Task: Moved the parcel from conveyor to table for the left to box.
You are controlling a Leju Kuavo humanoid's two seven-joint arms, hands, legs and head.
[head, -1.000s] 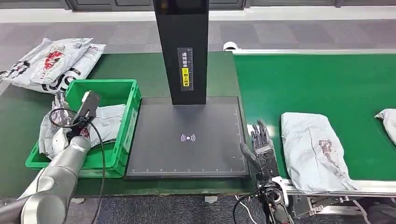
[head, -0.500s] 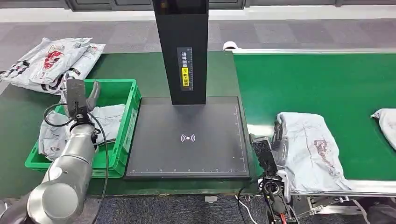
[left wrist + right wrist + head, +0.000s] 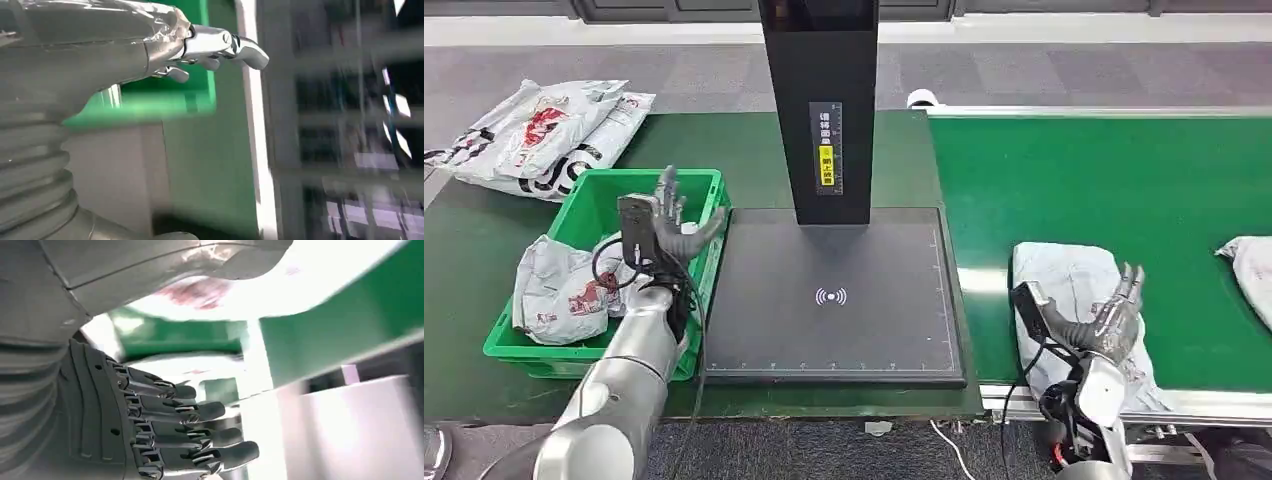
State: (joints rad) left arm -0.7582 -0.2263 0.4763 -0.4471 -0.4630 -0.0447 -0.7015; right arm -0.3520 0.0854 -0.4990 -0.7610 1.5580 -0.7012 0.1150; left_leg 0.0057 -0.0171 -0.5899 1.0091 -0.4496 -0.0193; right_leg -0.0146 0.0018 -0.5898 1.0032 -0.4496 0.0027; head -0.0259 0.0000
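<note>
Moved: right hand [image 3: 1112, 318] has gone from the gap beside the pad out over the parcel [image 3: 1074, 290]; left hand [image 3: 667, 225] has come up out of the bin [image 3: 707, 195].
Right hand: fingers spread, above parcel's near half, nothing held; contact can't tell.
Left hand: fingers apart, empty, raised over bin's right wall.
Parcel: on conveyor [image 3: 1124, 170], near front edge, just right of the scan pad [image 3: 829, 340].
Done: one bag [image 3: 559, 290] lies in bin's left half.
Left: grab not made yet; carry to pad, then left-hand boxing, both pending.
Progress: early for this parcel, I'd say.
</note>
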